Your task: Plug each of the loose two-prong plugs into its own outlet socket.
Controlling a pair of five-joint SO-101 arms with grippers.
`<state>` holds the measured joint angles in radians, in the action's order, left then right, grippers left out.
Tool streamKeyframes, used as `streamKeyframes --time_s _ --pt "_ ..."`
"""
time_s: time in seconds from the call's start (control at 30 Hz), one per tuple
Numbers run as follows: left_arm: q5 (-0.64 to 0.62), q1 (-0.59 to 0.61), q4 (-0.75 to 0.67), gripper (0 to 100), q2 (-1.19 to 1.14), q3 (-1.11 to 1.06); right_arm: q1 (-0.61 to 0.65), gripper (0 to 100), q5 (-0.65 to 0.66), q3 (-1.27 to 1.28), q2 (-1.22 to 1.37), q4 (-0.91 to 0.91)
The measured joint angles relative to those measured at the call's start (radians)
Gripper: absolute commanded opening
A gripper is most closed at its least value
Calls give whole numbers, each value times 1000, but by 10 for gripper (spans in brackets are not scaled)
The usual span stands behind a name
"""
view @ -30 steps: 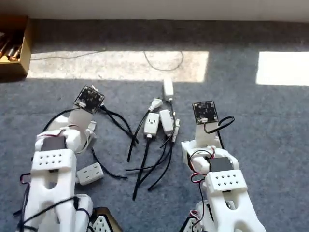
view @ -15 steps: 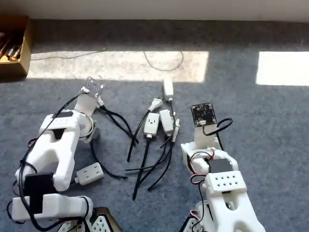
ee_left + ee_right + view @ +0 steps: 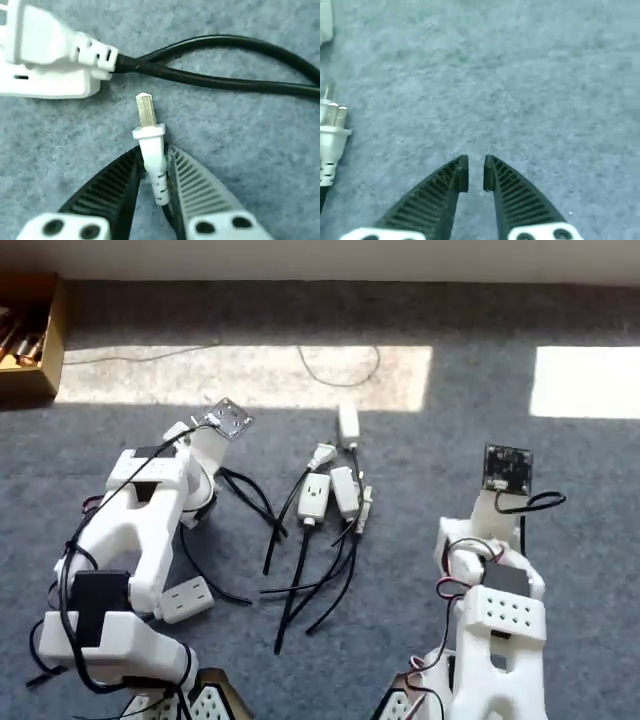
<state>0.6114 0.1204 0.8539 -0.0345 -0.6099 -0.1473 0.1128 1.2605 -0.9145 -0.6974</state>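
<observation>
The high camera is looking steeply down from behind the left arm (image 3: 140,530) and right arm (image 3: 495,605), over the grey carpet (image 3: 560,490) and the plug cluster (image 3: 330,490) ahead of them. Each wrist camera is facing that carpet from close up, along its own fingers. The left gripper (image 3: 153,152) is framing a two-prong plug (image 3: 150,135), and the right gripper (image 3: 476,165) is sitting beside a second plug (image 3: 331,135).

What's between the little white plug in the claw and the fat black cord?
Only bare grey-blue carpet lies between the white two-prong plug, gripped by the left gripper, and the thick black cord, as the left wrist view shows.
</observation>
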Motion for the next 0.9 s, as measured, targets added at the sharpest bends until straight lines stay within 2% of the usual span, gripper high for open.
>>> streamKeyframes --time_s 0.13,0.3,0.4,0.5,0.6,0.7,0.9 --pt "-14 -6 140 4 46 150 -6 70 0 -123 0 -183" --pt "-34 -43 448 4 147 496 -5 70 0 -282 0 -414" --pt "-32 -147 667 4 169 712 -5 70 5 -296 0 -448" --pt "-31 -310 844 4 175 835 -5 70 11 -265 0 -445" --pt "-63 -486 890 4 178 850 -64 70 60 -199 -18 -410" --pt "-92 -638 890 4 180 813 -204 70 124 -106 -84 -350" --pt "-138 -861 747 21 180 652 -451 70 264 71 -261 -275"
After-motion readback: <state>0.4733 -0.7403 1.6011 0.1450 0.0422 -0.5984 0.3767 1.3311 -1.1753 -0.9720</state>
